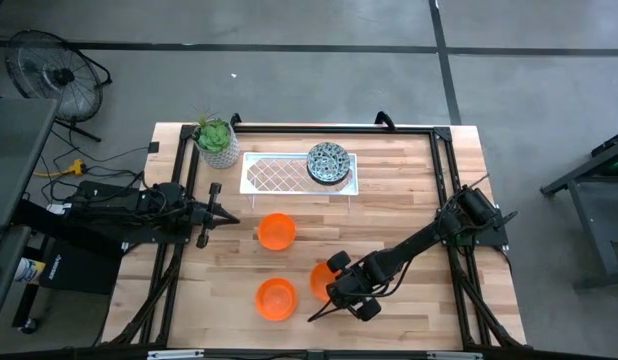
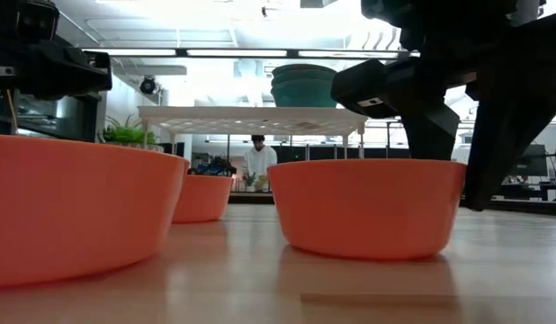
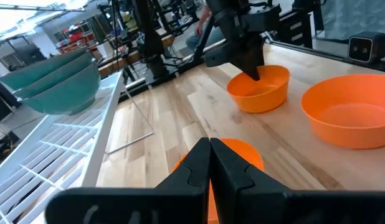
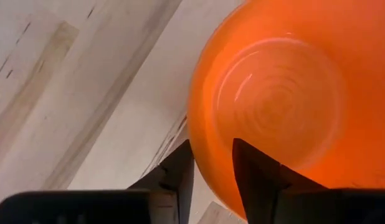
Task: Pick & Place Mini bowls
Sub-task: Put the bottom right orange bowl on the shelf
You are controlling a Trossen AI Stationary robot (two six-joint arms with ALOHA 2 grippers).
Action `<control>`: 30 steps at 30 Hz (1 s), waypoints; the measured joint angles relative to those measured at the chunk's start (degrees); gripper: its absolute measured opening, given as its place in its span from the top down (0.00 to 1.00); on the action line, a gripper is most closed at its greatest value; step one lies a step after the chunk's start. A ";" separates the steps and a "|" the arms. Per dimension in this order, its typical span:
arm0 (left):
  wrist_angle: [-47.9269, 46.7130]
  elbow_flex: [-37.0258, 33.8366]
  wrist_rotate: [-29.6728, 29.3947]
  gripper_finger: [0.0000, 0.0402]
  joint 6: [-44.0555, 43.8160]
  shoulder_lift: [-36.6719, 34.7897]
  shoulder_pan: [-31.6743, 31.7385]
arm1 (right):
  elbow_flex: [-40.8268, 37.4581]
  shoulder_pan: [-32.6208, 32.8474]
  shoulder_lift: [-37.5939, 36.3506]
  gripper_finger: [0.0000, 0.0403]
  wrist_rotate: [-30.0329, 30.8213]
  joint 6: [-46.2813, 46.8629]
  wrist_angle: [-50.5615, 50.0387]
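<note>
My right gripper (image 1: 334, 290) covers half of one orange bowl (image 1: 318, 280) low in the overhead frame. The patterned bowls (image 1: 329, 163) stack too tightly to count. A distant person (image 2: 256, 163) is blurred, centre of the low view.
</note>
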 joint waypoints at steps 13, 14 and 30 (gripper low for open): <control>0.00 0.00 -1.62 1.00 0.00 -0.02 0.01 | 0.00 -0.01 0.00 0.94 0.01 0.04 0.16; 0.02 0.00 -1.70 1.00 0.00 -0.01 0.01 | 0.01 -0.02 -0.01 0.96 0.07 0.04 0.17; 0.03 0.00 -1.92 1.00 0.00 0.00 0.01 | 3.11 -0.04 -0.11 1.00 3.77 5.17 -1.87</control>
